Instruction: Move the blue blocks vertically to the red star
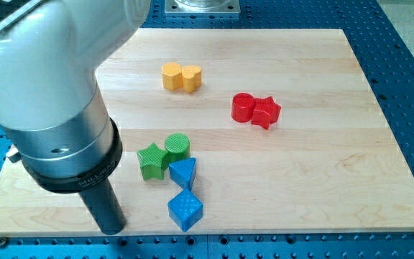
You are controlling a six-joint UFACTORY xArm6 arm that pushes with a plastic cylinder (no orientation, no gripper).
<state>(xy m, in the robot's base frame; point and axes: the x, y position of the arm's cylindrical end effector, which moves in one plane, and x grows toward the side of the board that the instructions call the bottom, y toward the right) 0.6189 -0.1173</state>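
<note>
A blue triangle block (183, 173) and a blue cube (185, 210) lie near the view's bottom, the cube just below the triangle. A red star (266, 111) sits right of centre, touching a red cylinder (243, 107) on its left. My tip (111, 229) rests on the board at the view's lower left, well left of the blue cube and apart from it. The arm's large grey body hides the board's upper left part.
A green star (150, 160) and a green cylinder (177, 147) touch each other just above the blue triangle. A yellow hexagon (172, 75) and a yellow heart (191, 78) sit together near the top. The wooden board (322, 180) ends close below the blue cube.
</note>
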